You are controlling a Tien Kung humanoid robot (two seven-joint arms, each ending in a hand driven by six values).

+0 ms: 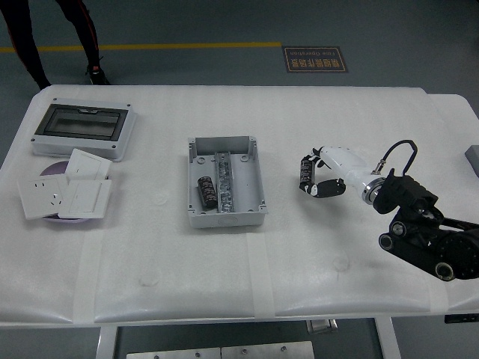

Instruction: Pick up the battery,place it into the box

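Note:
A black cylindrical battery [206, 192] lies in the left compartment of the open grey box [224, 215] at the table's middle. My right hand [313, 180], white with black fingers [303, 171], hovers to the right of the box, clear of its rim. Its fingers are closed around another black battery. The black right arm [423, 228] comes in from the right edge. The left arm does not show.
A grey enclosure with a dark window [82, 127] stands at the far left. In front of it lie white switch and socket plates [63, 191] over a purple dish. A grey object [473, 158] pokes in at the right edge. A person's legs [86, 37] stand beyond the far-left corner.

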